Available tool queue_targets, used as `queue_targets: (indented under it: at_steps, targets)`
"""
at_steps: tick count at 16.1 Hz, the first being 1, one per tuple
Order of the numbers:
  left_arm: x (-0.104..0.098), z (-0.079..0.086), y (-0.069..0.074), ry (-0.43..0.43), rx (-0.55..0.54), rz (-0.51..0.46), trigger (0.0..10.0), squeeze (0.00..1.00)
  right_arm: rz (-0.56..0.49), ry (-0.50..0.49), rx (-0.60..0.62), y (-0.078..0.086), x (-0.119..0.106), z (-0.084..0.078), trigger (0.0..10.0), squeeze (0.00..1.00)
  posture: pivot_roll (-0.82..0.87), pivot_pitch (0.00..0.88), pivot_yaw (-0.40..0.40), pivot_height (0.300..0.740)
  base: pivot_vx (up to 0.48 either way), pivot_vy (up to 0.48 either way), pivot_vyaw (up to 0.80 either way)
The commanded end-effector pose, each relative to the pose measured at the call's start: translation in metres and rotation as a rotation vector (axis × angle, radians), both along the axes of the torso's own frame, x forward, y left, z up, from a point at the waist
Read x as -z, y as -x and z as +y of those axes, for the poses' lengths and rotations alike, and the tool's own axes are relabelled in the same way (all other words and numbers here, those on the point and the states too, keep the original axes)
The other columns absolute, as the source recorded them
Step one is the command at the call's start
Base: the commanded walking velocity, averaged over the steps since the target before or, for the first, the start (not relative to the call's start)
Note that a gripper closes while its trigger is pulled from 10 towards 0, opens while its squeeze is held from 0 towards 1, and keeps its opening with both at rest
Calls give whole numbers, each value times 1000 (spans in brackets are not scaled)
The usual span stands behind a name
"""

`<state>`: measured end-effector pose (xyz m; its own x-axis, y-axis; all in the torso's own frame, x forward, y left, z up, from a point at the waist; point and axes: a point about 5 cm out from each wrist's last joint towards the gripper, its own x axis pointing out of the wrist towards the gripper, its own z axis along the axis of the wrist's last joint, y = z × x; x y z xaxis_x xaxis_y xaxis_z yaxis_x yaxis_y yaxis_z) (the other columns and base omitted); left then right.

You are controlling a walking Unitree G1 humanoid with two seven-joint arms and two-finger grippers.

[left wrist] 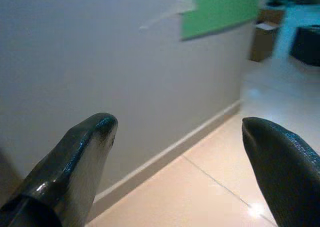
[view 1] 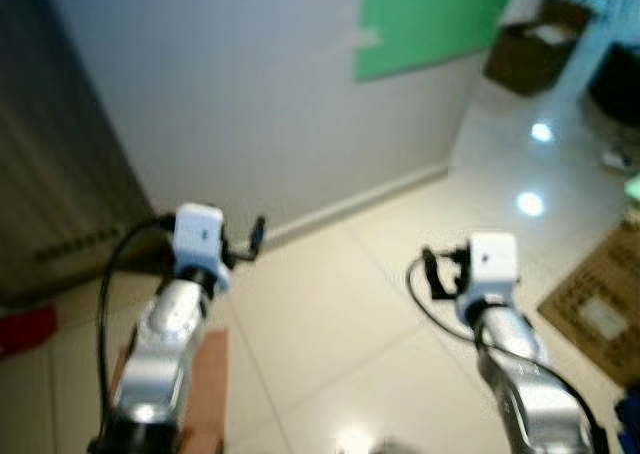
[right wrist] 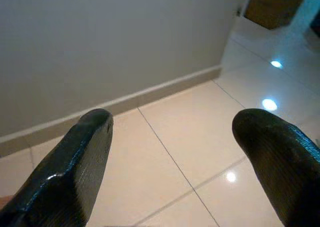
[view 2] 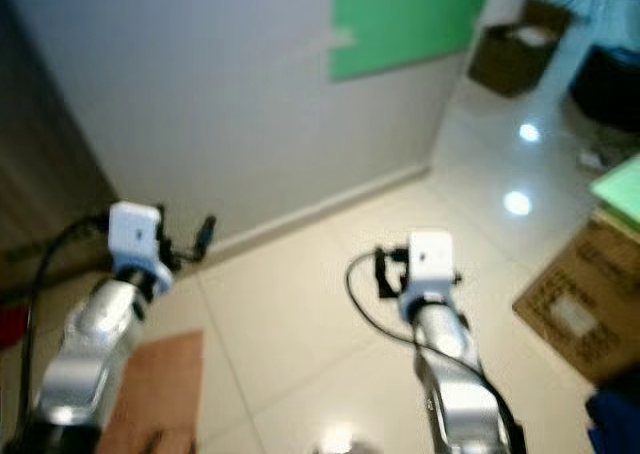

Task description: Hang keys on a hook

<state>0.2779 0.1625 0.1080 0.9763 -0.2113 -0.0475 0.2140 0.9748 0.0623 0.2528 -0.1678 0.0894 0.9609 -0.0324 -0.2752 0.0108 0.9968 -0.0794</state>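
Floor [view 1: 330,314]: glossy pale cream tiles, thin grout lines, bright ceiling-light reflections far right. White skirting board [view 1: 360,199] along the junction with the grey wall. Lying or standing directly on the floor:
- open brown cardboard box [view 1: 530,49], far right, next to the wall corner
- cardboard box with white label [view 1: 600,309], right edge, near side
- reddish-brown mat or board [view 1: 205,394], near left, partly hidden under the silver arm
- red item [view 1: 25,329], far left edge, too blurred to identify
- dark round object [view 1: 615,79], far right, blurred
- small pale scraps [view 1: 615,159] just near of it, unidentifiable
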Motion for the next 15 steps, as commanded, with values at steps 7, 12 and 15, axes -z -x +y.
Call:
queue_targets:
  at_steps: [7,12,15]
  targets:
    - [-6,-11,-4,7,44,-14,10000,0,-20,67,-23,-1,-3,-5,10000,0,-70,0,26,740,320,0,-202]
    - [2,-15,-9,28,40,12,10000,0,-40,31,15,3,-7,-9,10000,0,-123,0,47,740,389,0,-103]
    - [2,-19,-14,33,58,16,10000,0,-39,26,59,8,-6,-18,10000,0,-135,0,72,740,399,0,-800]
